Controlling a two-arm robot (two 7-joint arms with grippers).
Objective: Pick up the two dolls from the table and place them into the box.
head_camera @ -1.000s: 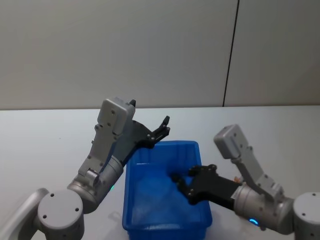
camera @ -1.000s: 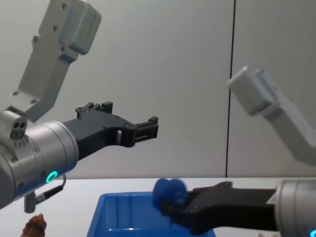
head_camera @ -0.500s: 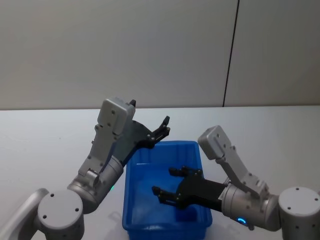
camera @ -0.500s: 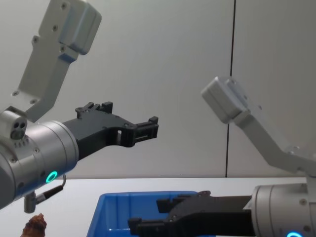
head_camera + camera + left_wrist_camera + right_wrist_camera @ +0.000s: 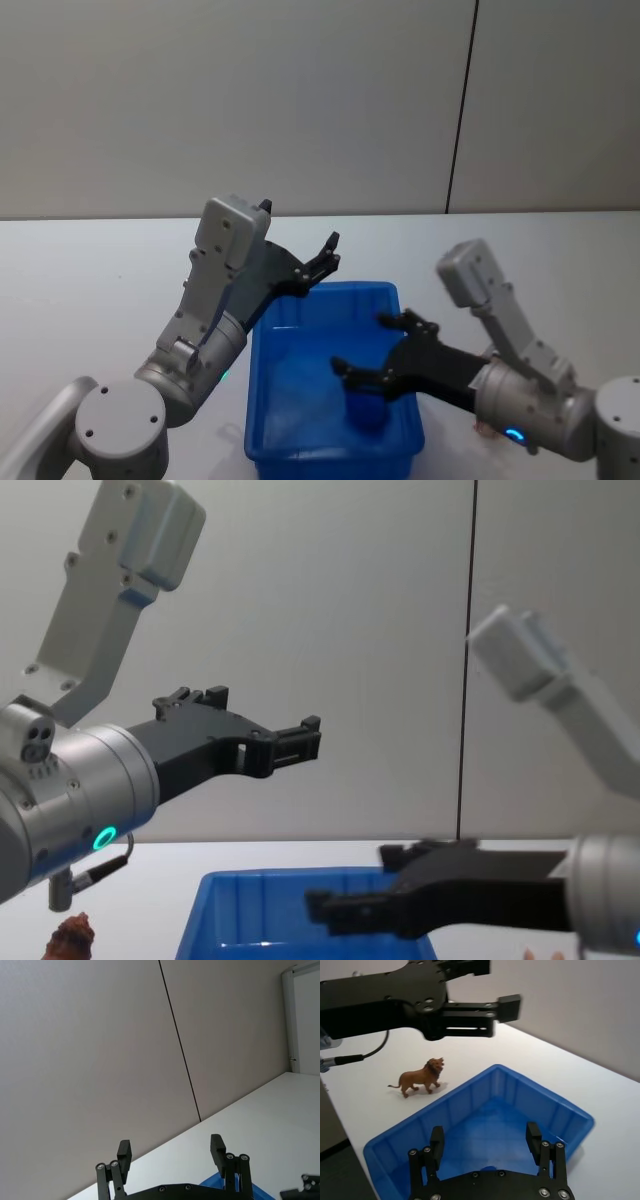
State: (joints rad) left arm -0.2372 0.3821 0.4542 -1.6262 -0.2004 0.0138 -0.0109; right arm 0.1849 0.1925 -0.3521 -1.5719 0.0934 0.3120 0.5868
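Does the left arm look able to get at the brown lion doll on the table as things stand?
Likely yes. The lion doll stands on bare table outside the box, on the left arm's side; the left pincer hangs open higher up, with nothing between.

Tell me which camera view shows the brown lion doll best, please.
The right wrist view: the lion doll stands whole on the table, apart from the box. The chest view catches just its top at the lower left edge.
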